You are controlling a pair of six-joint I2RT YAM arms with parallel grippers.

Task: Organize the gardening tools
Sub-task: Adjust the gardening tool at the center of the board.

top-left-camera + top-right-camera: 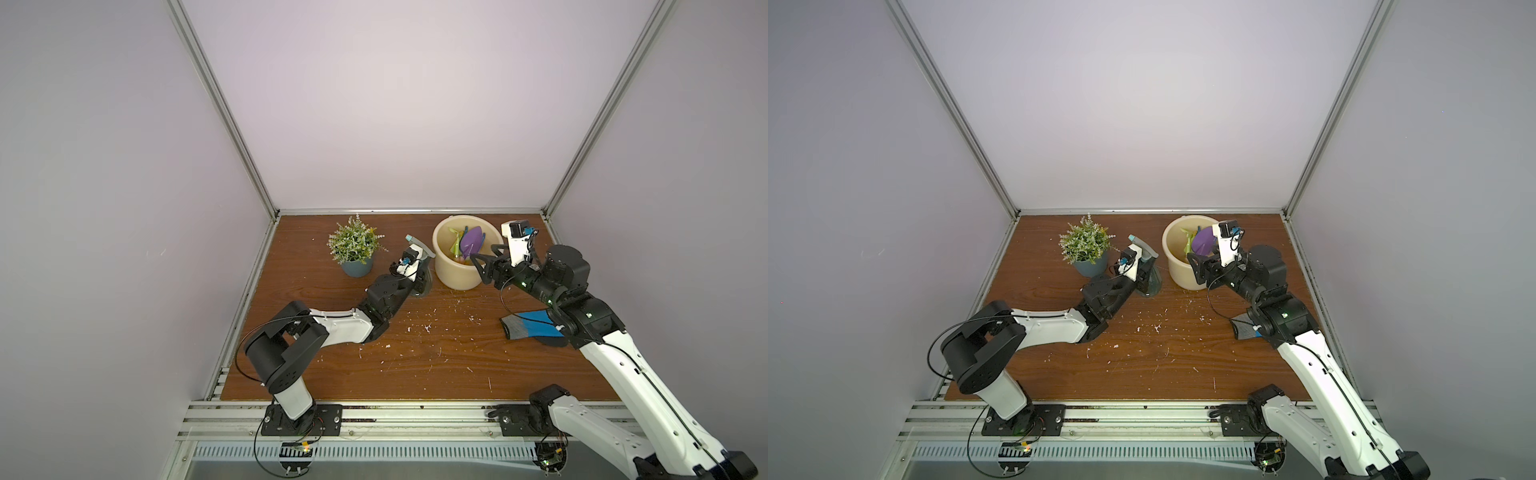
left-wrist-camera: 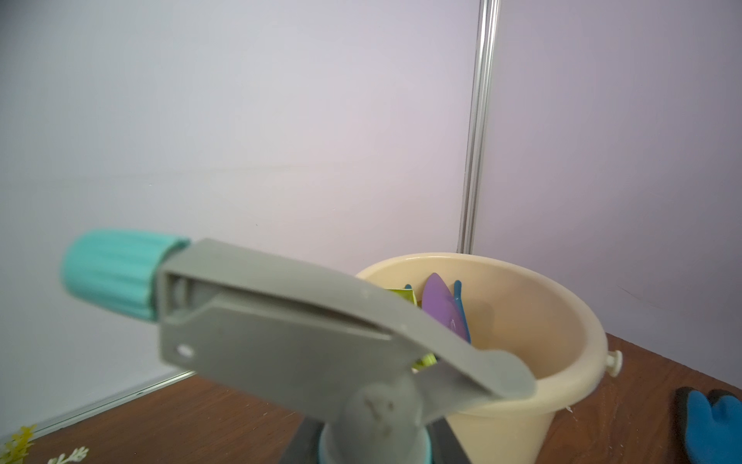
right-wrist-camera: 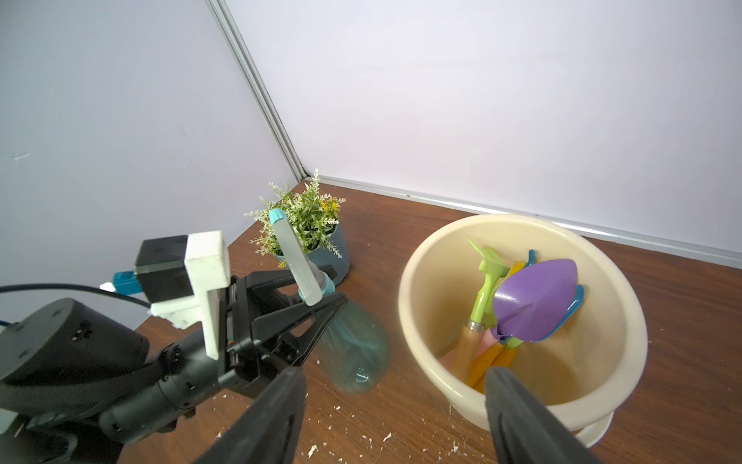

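The gap between potted plant [image 1: 354, 247] and bucket [image 1: 453, 277] is filled by the spray bottle [image 1: 420, 247]. The table [image 1: 415, 368] front is left free.

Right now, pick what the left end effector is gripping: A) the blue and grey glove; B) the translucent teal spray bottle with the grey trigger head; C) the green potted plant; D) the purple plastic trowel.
B: the left end effector is closed around the neck of the translucent teal spray bottle, just below its grey trigger head, beside the cream plastic bucket.
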